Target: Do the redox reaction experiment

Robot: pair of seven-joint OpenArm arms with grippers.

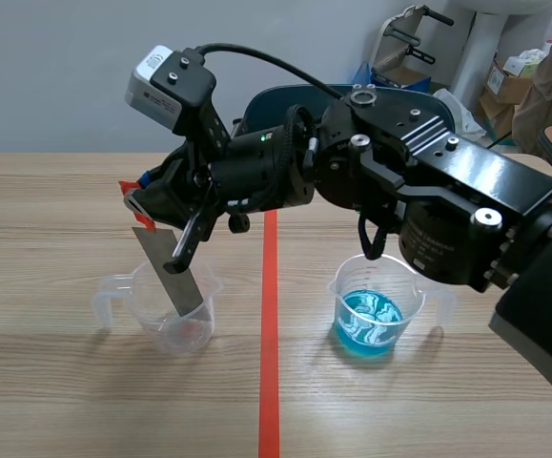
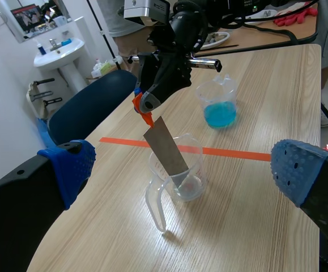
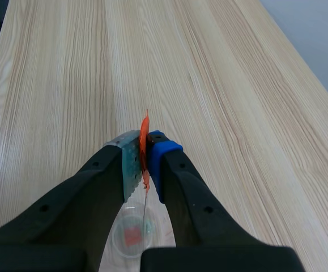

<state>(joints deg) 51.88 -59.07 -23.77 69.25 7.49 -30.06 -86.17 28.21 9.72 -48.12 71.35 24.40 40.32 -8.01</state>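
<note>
Your right hand (image 1: 147, 205) grips the taped top of the metal strip (image 1: 173, 272), its lower end tilted inside the clear cup (image 1: 202, 329) toward the left edge of the surface (image 1: 47, 401). Your left hand (image 2: 183, 167) hangs released, facing that cup.

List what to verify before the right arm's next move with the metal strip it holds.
1. Grip: right gripper shut on the orange-taped top of the flat grey metal strip: ok.
2. Strip's lower end inside the clear plastic handled beaker, leaning tilted: ok.
3. Clear beaker of blue liquid upright, uncovered, on the other side of the orange-red tape line: ok.
4. Left gripper open, holding nothing, apart from both beakers: ok.
5. Contents of the strip's beaker, a faint reddish patch at its bottom: cannot tell.
</note>
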